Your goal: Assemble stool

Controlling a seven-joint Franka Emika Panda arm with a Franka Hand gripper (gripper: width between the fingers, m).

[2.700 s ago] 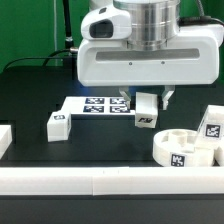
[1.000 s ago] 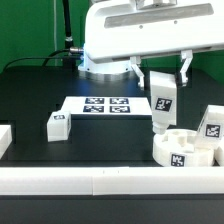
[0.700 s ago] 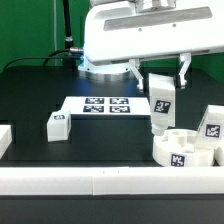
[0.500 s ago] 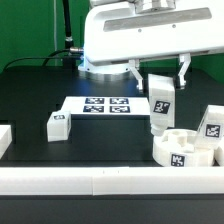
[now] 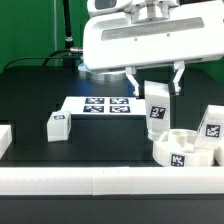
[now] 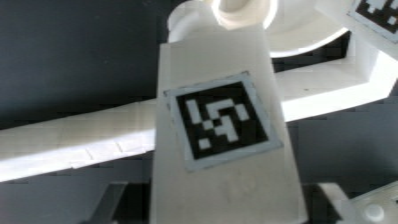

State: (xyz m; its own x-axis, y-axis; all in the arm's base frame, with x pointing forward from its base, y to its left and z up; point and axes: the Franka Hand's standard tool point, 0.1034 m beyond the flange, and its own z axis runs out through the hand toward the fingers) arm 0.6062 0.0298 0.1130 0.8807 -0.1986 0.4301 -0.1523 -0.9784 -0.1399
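Note:
My gripper (image 5: 154, 78) is shut on a white block leg (image 5: 156, 112) with a black-and-white tag. It holds the leg upright above the table, its lower end just beside the round white seat (image 5: 185, 150) at the exterior view's right. In the wrist view the leg (image 6: 222, 120) fills the frame with its tag facing the camera, its far end over the seat (image 6: 306, 40). A second leg (image 5: 57, 126) lies on the table at the exterior view's left. Another leg (image 5: 212, 123) stands on the seat at the right edge.
The marker board (image 5: 97, 105) lies on the black table behind the held leg. A long white border rail (image 5: 90, 180) runs along the front, and it also shows in the wrist view (image 6: 71, 135). A white block (image 5: 4, 136) sits at the exterior view's left edge.
The gripper lifted the leg from the table by the marker board, carried it toward the seat, and over the last second shifted it slightly left and down.

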